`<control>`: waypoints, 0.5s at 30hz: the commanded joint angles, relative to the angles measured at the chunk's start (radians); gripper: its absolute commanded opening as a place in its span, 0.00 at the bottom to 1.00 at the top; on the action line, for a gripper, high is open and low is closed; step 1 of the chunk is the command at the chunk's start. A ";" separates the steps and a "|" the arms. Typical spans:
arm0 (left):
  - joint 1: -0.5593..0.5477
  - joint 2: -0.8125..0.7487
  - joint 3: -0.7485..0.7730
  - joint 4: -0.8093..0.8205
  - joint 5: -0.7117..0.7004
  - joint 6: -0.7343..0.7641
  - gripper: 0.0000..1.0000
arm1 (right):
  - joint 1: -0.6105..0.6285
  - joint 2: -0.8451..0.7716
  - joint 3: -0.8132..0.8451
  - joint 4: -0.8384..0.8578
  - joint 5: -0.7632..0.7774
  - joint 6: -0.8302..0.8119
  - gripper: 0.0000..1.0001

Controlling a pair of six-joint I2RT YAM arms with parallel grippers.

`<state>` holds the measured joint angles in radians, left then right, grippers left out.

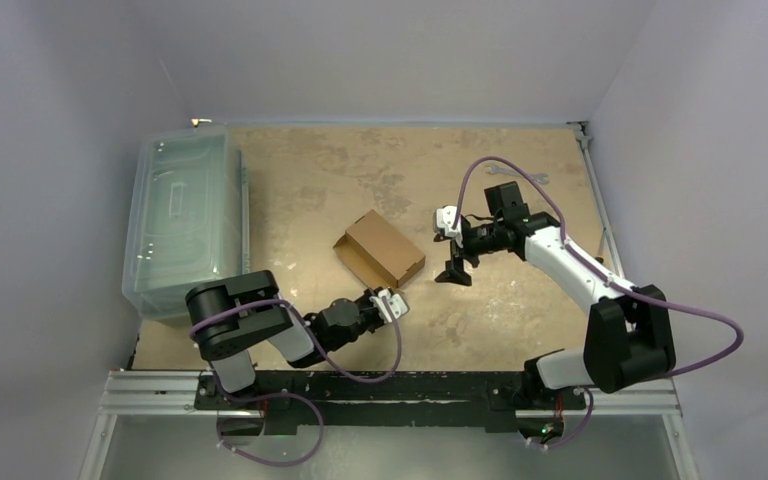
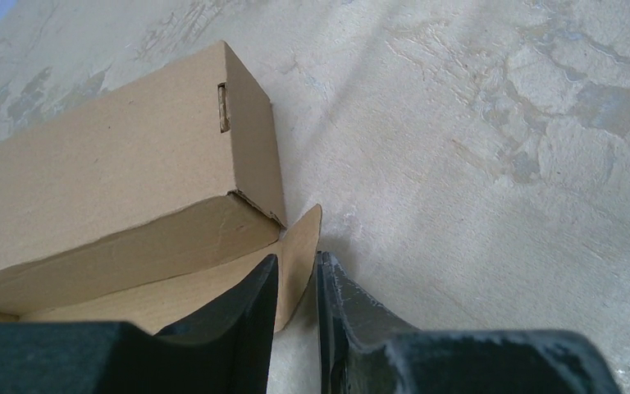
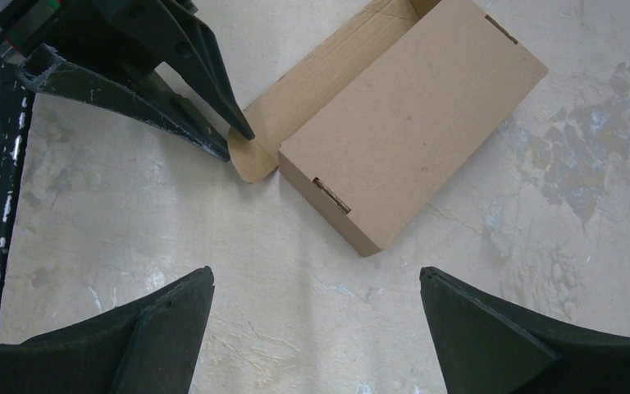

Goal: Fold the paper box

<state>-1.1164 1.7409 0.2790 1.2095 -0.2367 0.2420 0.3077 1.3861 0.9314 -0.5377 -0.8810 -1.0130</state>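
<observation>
Risk sits at the loose flap [image 2: 299, 238] on the near end of the paper box [image 1: 380, 248], which lies mid-way across the table [image 1: 310, 170]. The left gripper [image 2: 297, 267] has its jaws narrow on either side of it, and we cannot tell whether they pinch. We judge a slanted pull could crease the flap or drag the light box along. The right gripper [image 1: 455, 272] hangs spread wide just right of the box, bracing nothing. The clear bin [image 1: 180, 220] stands well apart, far left, obstructing nothing.

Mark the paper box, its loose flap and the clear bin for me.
paper box [image 1: 380, 245], top external view, top panel
loose flap [image 2: 299, 254], left wrist view, rounded end
clear plastic bin [image 1: 175, 215], top external view, top face
</observation>
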 commanded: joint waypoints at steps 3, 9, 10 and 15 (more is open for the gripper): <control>-0.006 0.018 0.038 0.018 0.002 -0.023 0.23 | 0.007 0.003 0.043 -0.019 -0.022 -0.017 0.99; -0.006 0.018 0.038 0.011 -0.014 -0.037 0.07 | 0.008 0.008 0.046 -0.021 -0.024 -0.014 0.99; -0.006 0.016 0.038 0.009 -0.019 -0.042 0.01 | 0.008 0.010 0.044 -0.015 -0.022 -0.003 0.99; -0.006 0.008 0.037 -0.007 -0.033 -0.069 0.00 | 0.008 0.047 0.046 0.055 -0.018 0.131 0.99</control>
<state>-1.1164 1.7542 0.3016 1.2018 -0.2531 0.2161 0.3096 1.4052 0.9352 -0.5430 -0.8810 -0.9848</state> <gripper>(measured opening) 0.007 0.987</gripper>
